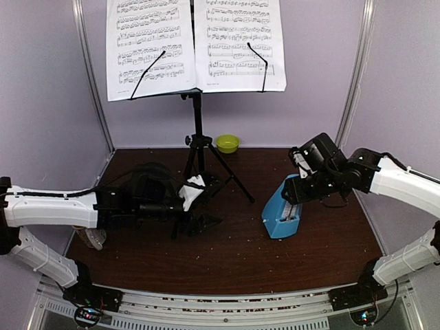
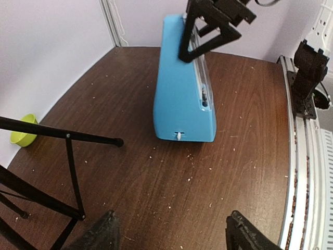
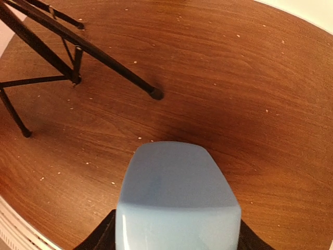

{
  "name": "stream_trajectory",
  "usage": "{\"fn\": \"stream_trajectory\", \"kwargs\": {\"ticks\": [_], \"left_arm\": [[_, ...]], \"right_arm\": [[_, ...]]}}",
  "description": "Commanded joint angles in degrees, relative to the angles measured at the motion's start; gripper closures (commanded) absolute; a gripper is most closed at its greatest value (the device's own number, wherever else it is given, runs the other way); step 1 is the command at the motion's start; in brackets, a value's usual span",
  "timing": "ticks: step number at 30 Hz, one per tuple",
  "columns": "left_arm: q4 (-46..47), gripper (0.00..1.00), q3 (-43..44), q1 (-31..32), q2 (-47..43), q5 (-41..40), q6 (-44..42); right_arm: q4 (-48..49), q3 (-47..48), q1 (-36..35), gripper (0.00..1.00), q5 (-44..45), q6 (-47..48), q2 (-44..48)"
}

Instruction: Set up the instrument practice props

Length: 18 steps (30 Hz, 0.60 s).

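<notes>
Left gripper (image 2: 171,232) spread wide, empty | right gripper (image 3: 173,237) clamped around blue metronome (image 2: 179,94) standing on table (image 2: 156,192)

Both arms are built of smooth white shell links joined by black motor housings: the left arm (image 1: 48,206) at nine o'clock of the overhead view, the right arm (image 1: 405,182) at three o'clock. Thin black cables (image 1: 395,159) run along the white shells. Black bolted bases (image 1: 93,299) at seven and five o'clock carry small round circuit boards (image 1: 88,316) with coloured lights. The left gripper (image 2: 171,237) has blunt matte-black fingers (image 2: 101,232); the right gripper (image 1: 292,196) has black, open triangular finger frames
</notes>
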State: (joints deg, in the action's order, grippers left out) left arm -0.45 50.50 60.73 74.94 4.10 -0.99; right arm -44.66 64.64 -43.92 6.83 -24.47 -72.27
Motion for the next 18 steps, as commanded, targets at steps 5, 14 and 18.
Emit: {"fn": "stream_trajectory", "kwargs": {"ticks": [5,14,18], "left_arm": [[10.86,0.29,-2.59,3.34,7.91,-0.97,-0.09],[14.57,0.28,-4.03,4.55,12.61,-0.68,0.34],[15.08,0.19,-4.03,4.81,14.33,0.35,0.02]], "right_arm": [[18.64,-5.91,-0.38,0.59,-12.28,3.94,4.68],[29.05,-13.95,-0.42,0.68,-21.09,6.33,9.26],[31.23,-15.16,-0.42,0.71,-25.29,7.83,9.78]]}}
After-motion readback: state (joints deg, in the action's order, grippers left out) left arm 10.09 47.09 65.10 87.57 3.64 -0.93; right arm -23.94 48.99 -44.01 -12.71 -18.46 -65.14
